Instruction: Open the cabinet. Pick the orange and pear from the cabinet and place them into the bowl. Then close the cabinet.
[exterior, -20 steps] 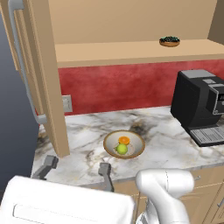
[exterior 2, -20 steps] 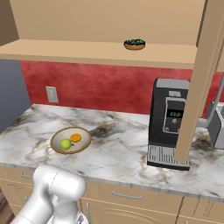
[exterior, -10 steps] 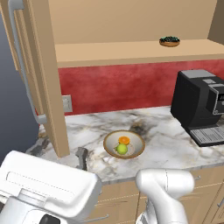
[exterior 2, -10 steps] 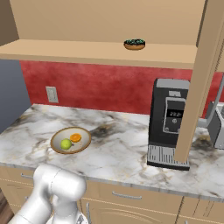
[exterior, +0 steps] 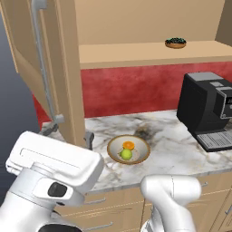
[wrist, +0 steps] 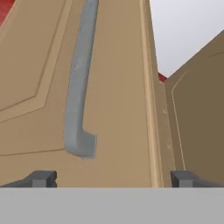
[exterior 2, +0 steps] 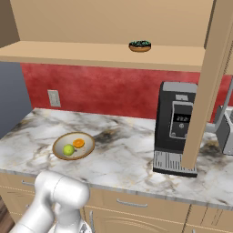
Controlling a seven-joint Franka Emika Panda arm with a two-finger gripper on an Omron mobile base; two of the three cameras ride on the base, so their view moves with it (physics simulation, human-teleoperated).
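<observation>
The cabinet [exterior: 149, 54] hangs open above the counter. Its left door [exterior: 61, 68], with a long silver handle [exterior: 43, 59], is swung out, and the right door [exterior 2: 207, 95] stands edge-on. On the counter sits the tan bowl [exterior: 144, 153] [exterior 2: 59, 143] holding the orange [exterior: 128, 145] [exterior 2: 78, 143] and the pear [exterior: 126, 154] [exterior 2: 68, 149]. My gripper [exterior: 71, 134] [wrist: 112, 178] is open and holds nothing. It is at the lower end of the left door. In the hand view the handle [wrist: 78, 87] and the door's edge [wrist: 151, 87] lie between the fingertips.
A donut with dark icing and green sprinkles lies on the cabinet shelf. A black coffee machine [exterior: 208, 111] [exterior 2: 177, 123] occupies the right of the marble counter [exterior: 172, 154]. A wall outlet [exterior 2: 53, 98] sits on the red backsplash. Drawers run under the counter.
My hand has risen and moved left, up to the lower end of the open left door. The jaws stayed open. The fruit and bowl have not moved.
</observation>
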